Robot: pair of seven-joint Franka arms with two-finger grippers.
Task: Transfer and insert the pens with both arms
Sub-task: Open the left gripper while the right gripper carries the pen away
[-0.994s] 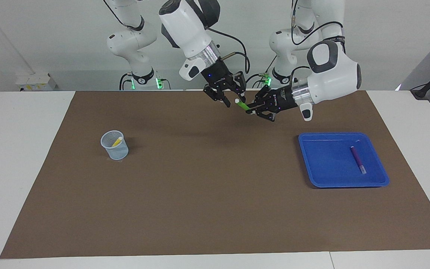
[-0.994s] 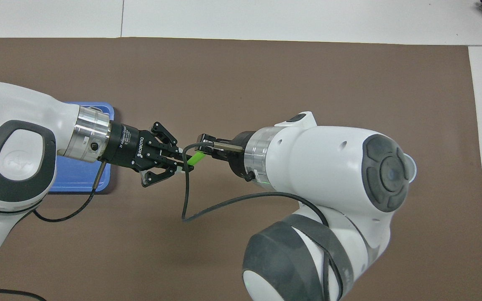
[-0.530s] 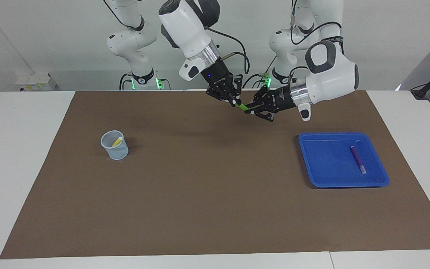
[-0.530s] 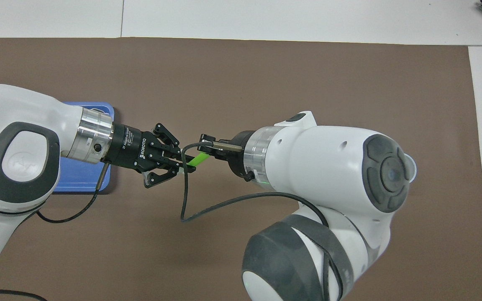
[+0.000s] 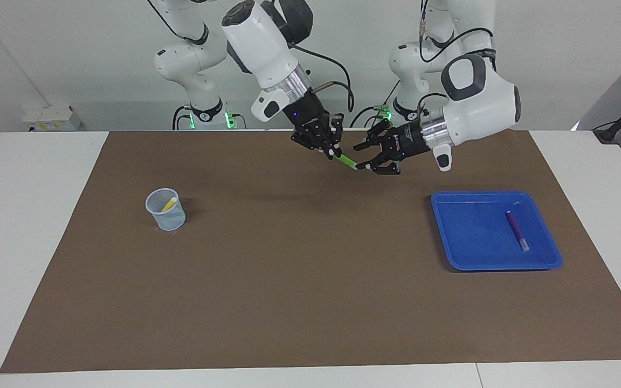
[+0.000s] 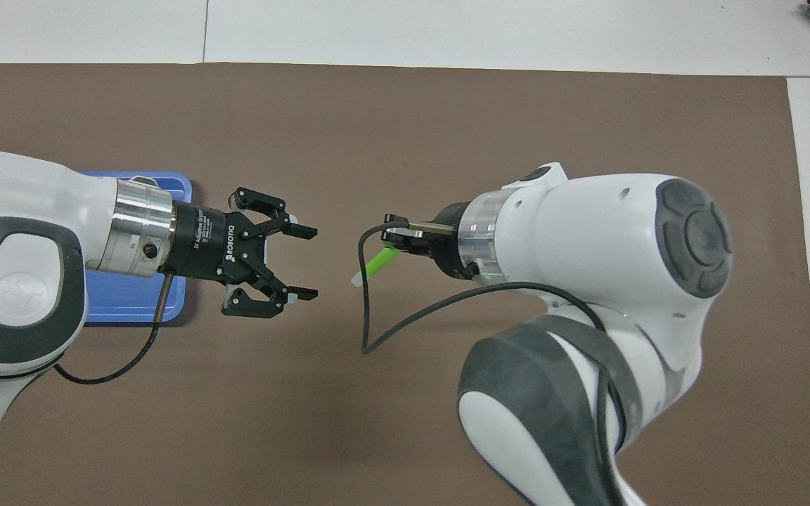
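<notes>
I see my right end effector [image 5: 333, 152] clenched on the green pen [image 5: 347, 160] (left end effector [image 5: 365, 157] released), cup [image 5: 165, 209] lying toward the right arm's end of the bench.

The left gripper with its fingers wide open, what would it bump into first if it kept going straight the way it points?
Probably the green pen held by the right gripper. The left gripper points toward its pale tip across a small gap, though whether their heights match is unclear.

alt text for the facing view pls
Above the brown mat, the right gripper holds the green pen; the open left gripper sits just clear of it. A yellow pen stands in the mesh cup; a purple pen lies in the blue tray.
</notes>
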